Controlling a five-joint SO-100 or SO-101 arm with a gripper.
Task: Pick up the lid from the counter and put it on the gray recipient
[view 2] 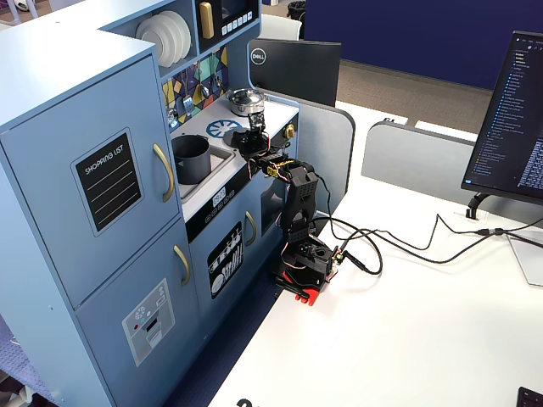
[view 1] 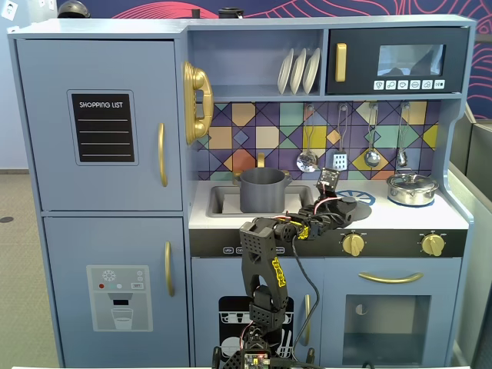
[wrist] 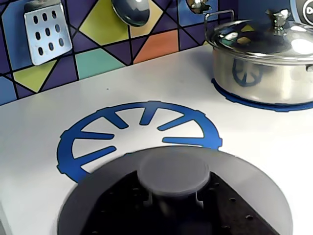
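Note:
The dark-gray lid (wrist: pixel 90 188) with its round centre knob (wrist: pixel 172 170) fills the bottom of the wrist view and covers the near edge of the blue burner ring (wrist: pixel 98 134). My gripper (wrist: pixel 173 199) is shut on the knob's stem, with a black finger (wrist: pixel 122 208) on either side. In a fixed view the lid (view 1: pixel 346 206) sits low over the pale counter (view 1: pixel 430 217) at the burner, held by my gripper (view 1: pixel 332 201). The gray pot (view 1: pixel 263 191) stands open in the sink, to the left of the lid; it also shows in the other fixed view (view 2: pixel 192 158).
A shiny silver pot with its own lid (wrist: pixel 264 58) stands right of the burner, also in a fixed view (view 1: pixel 412 188). Utensils hang on the tiled back wall (view 1: pixel 307 157). The sink rim (view 1: pixel 219 211) surrounds the gray pot.

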